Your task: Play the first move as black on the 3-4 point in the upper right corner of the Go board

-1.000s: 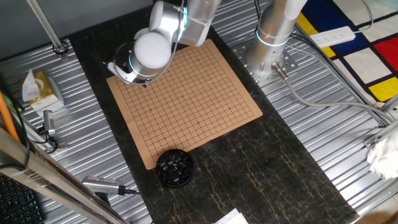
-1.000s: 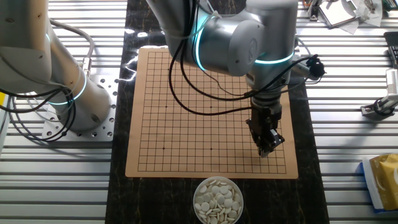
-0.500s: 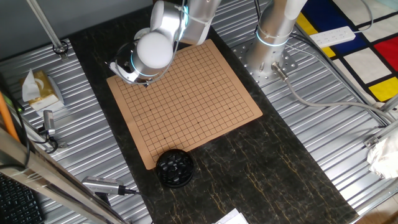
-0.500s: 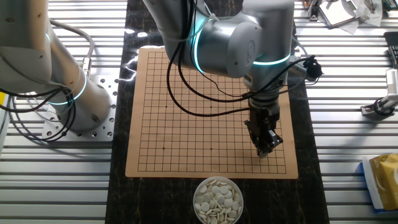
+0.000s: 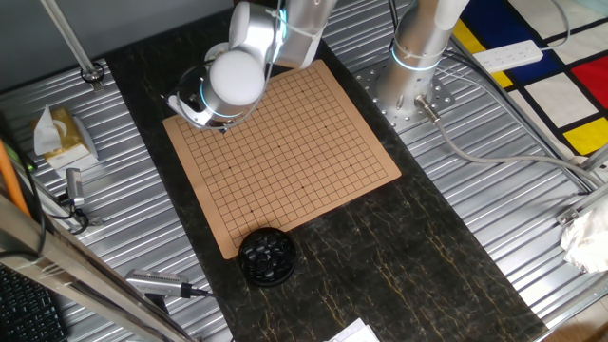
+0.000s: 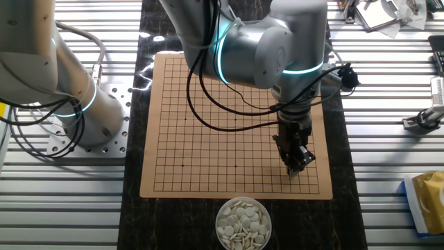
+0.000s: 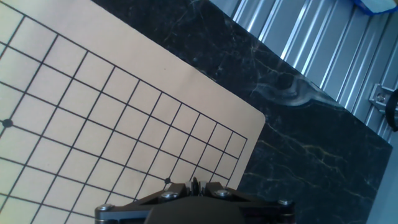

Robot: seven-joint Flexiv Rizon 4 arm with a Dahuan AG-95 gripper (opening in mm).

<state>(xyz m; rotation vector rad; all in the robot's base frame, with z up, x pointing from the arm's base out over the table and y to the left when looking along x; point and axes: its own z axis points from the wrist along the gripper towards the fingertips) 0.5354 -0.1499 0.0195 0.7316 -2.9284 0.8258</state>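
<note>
The tan Go board (image 5: 294, 152) lies on the dark mat and bears no stones. My gripper (image 6: 295, 167) hangs low over the board's corner near the white-stone bowl, just above the grid. In the hand view my gripper (image 7: 194, 185) is shut on a thin black stone (image 7: 194, 184), seen edge-on between the fingers. A small dotted crossing (image 7: 168, 181) lies just left of the fingertips, and the board's corner (image 7: 261, 116) is beyond. The unmarked crossings around the dot are bare. In one fixed view the arm's wrist (image 5: 235, 76) hides the fingers.
A round black bowl of black stones (image 5: 266, 256) stands off the board's near edge. A bowl of whitish stones (image 6: 243, 222) stands just below the board. The arm's base (image 6: 69, 104) is at the left. Ribbed metal table (image 6: 388, 160) surrounds the mat.
The gripper has hardly moved over the corner of the board. It still holds the stone.
</note>
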